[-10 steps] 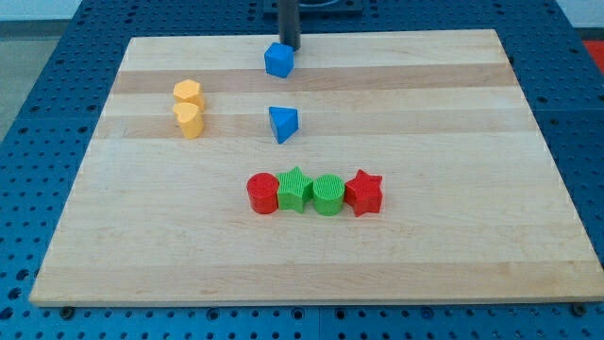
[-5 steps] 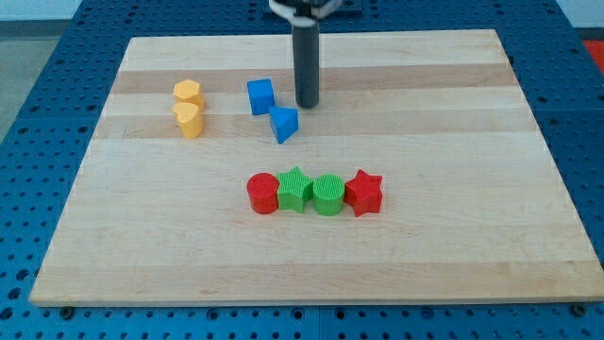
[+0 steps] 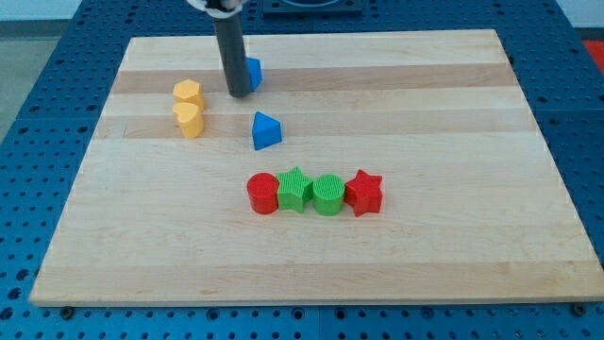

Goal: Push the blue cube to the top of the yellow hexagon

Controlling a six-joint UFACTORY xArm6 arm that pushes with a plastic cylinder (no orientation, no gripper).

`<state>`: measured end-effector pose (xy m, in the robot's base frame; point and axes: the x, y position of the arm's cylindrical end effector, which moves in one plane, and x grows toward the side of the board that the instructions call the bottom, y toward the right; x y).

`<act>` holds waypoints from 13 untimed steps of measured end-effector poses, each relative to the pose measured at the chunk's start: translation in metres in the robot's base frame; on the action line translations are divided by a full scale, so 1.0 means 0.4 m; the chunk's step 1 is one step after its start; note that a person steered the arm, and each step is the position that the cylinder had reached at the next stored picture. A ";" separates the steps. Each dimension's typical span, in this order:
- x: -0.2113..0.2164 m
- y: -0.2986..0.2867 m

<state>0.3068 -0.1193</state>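
The blue cube [image 3: 252,73] lies near the board's top, partly hidden behind my rod. My tip [image 3: 238,93] rests on the board at the cube's lower left, touching or nearly touching it. The yellow hexagon [image 3: 188,93] sits to the left of the tip, with a yellow heart-like block [image 3: 190,120] touching it just below. The cube is to the upper right of the hexagon, about a block's width away.
A blue triangular block [image 3: 265,130] lies below the tip. A row of a red cylinder [image 3: 262,194], green star [image 3: 295,191], green cylinder [image 3: 327,195] and red star [image 3: 364,193] sits lower in the middle.
My tip swept left and up from beside the blue triangle to the cube's lower left. The cube moved up; the blue triangular block shifted left and down.
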 end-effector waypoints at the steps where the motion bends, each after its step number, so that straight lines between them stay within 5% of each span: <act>1: -0.054 -0.041; 2: -0.028 -0.045; 4: 0.204 0.177; 6: 0.114 0.290; 9: -0.069 0.169; 13: -0.090 0.120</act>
<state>0.2708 -0.0714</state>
